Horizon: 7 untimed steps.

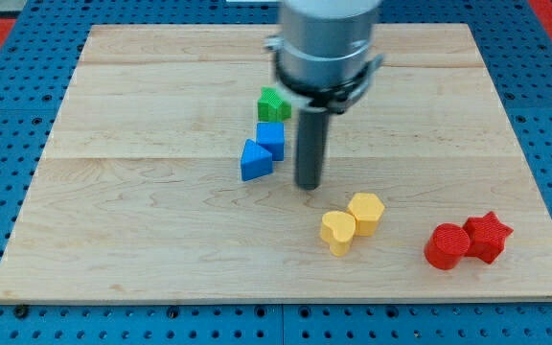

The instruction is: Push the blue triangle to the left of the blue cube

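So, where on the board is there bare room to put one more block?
Free: the view's left half, left of the blue triangle, and the strip along the view's top. Crowded: the middle, where green block, blue cube and my tip stand close; also the yellow and red pairs at lower right.

A blue triangle (254,161) lay flat on the wooden board, near its middle, pointing roughly toward the view's top. A blue cube (271,138) sat just above it and slightly to the view's right, touching it at one corner. Both stood upright, just left of my tip (308,185).
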Each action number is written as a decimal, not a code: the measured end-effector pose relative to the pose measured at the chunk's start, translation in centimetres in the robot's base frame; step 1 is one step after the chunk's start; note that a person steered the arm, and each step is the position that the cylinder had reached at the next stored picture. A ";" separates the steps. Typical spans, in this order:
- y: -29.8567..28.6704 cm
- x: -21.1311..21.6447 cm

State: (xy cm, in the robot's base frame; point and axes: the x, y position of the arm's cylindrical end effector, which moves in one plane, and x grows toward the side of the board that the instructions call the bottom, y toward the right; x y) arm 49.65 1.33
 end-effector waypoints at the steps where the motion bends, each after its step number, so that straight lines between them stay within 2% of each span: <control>1: 2.3 6.7; 2: 7.8 8.1; 3: 10.1 8.1; 5: -4.6 8.1; 7: -5.7 7.2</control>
State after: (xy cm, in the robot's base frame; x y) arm 56.86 -4.38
